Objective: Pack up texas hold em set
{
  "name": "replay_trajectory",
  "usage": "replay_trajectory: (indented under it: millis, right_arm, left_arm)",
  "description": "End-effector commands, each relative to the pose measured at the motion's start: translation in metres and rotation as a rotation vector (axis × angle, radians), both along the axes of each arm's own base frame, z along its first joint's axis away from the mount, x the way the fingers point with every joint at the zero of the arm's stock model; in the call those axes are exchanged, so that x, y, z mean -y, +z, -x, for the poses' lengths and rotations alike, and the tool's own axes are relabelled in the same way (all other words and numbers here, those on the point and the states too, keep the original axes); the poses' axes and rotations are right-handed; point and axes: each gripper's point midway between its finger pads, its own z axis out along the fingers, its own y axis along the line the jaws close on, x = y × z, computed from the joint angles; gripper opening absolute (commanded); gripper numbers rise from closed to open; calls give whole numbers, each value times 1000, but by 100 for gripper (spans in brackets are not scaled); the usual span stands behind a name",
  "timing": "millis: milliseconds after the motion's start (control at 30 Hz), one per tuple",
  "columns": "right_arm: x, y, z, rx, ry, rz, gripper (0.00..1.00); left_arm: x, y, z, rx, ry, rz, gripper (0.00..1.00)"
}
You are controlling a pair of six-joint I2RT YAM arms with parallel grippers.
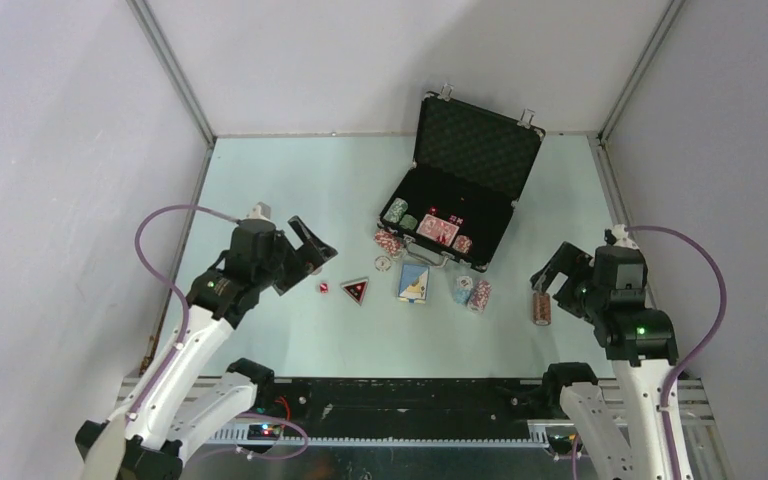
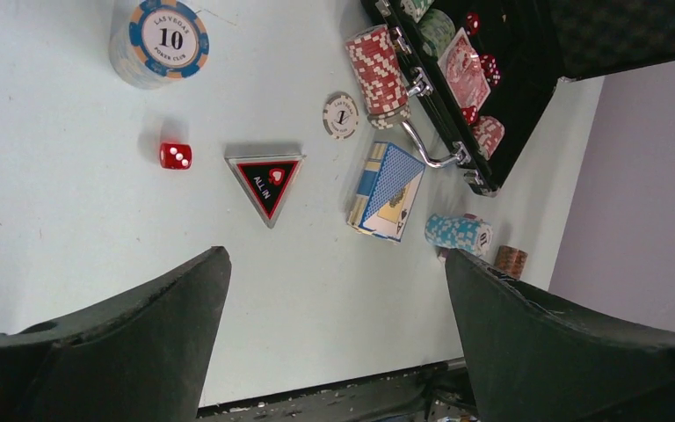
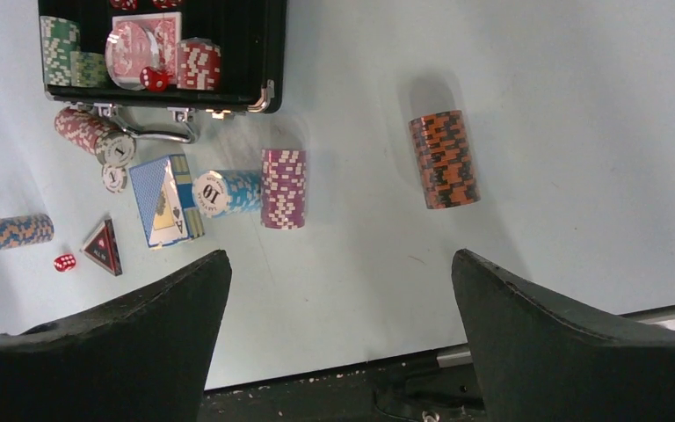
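Observation:
The black foam-lined briefcase (image 1: 478, 140) lies open at the table's back, with green stacks (image 1: 396, 210), a red card deck (image 1: 438, 230) and a red/white stack (image 1: 462, 243) inside. In front of it lie a red/white stack (image 1: 388, 241), a white button (image 1: 383, 264), a blue deck (image 1: 413, 282), a blue stack (image 1: 462, 290) and a purple stack (image 1: 480, 295). The black triangle (image 1: 354, 290) and red die (image 1: 324, 288) lie to the left. My left gripper (image 1: 313, 255) is open and empty beside the die. My right gripper (image 1: 548, 272) is open and empty, over an orange stack (image 1: 541, 307).
The left wrist view shows a blue-and-orange "10" stack (image 2: 158, 40) above the die (image 2: 176, 156) and triangle (image 2: 265, 183). The right wrist view shows the orange stack (image 3: 444, 158) lying apart to the right of the purple stack (image 3: 283, 187). Grey walls enclose the table.

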Motion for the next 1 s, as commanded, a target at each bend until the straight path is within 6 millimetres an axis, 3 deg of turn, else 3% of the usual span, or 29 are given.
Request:
replay_trajectory:
  millis: [0, 167, 400, 600, 867, 967]
  right_arm:
    - [0, 6, -16, 16, -15, -5, 100]
    - [-18, 7, -32, 16, 63, -65, 100]
    - [-68, 2, -63, 34, 313, -61, 99]
    - [-125, -24, -79, -11, 553, 36, 94]
    - [-150, -68, -91, -145, 632, 160, 79]
    - [-159, -73, -95, -159, 647, 163, 73]
  left_arm:
    - [1, 13, -7, 72, -42, -25, 100]
    - [2, 23, -14, 153, -118, -91, 100]
    - [-23, 48, -29, 363, -85, -242, 100]
    - [-19, 59, -42, 455, -116, -275, 100]
    - [-6, 68, -51, 503, -148, -233, 97]
    - [-5, 66, -52, 503, -151, -230, 96]
